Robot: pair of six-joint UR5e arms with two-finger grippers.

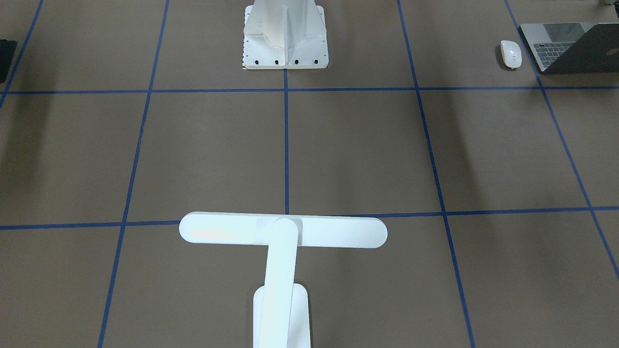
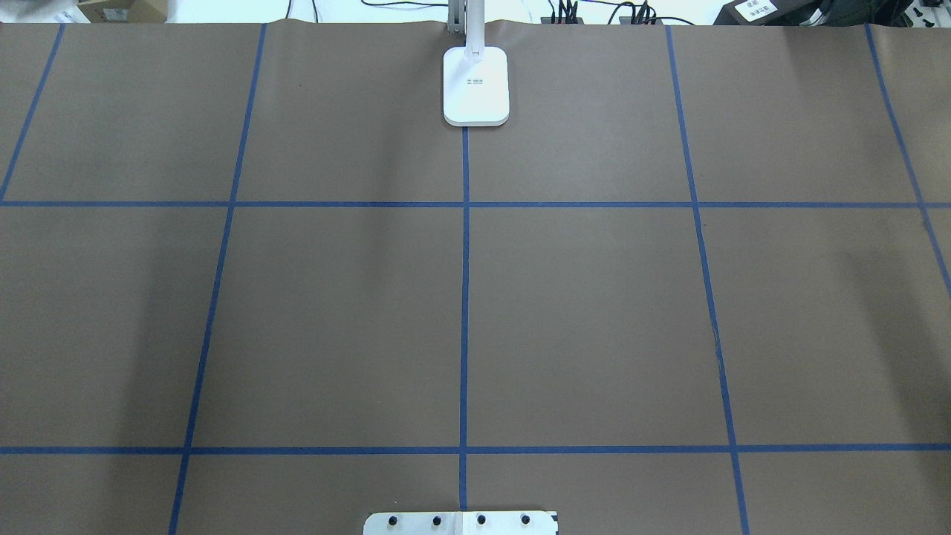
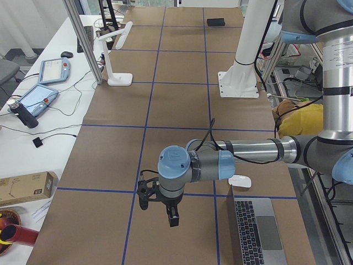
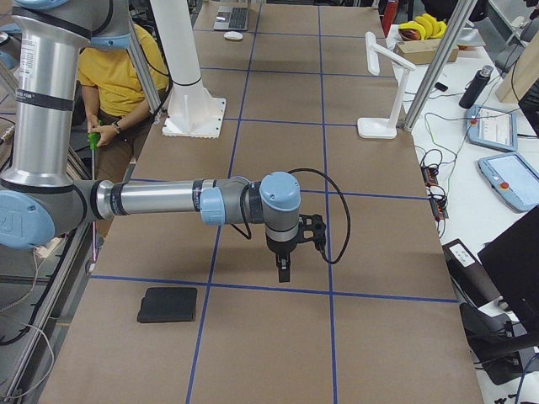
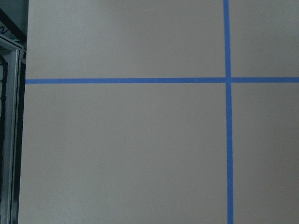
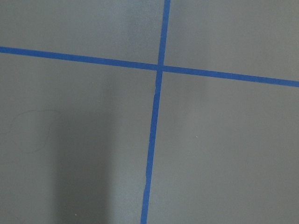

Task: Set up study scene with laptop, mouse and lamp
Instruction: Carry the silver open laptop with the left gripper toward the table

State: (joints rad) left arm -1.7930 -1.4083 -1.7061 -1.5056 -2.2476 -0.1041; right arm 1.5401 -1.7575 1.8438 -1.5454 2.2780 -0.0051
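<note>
The laptop sits open at the table's end on the robot's left, also in the left side view. The white mouse lies right beside it. The white lamp stands at the far middle edge, its base on the table and its bar head forming a T. My left gripper hangs over bare table, well away from the laptop and mouse. My right gripper hangs over bare table at the other end. Both show only in side views; I cannot tell if they are open or shut.
A white bolted pedestal stands at the robot's side of the table. A flat black pad lies near the right end. Blue tape lines cross the brown table cover. Operators' gear and tablets lie on the white bench beyond the lamp.
</note>
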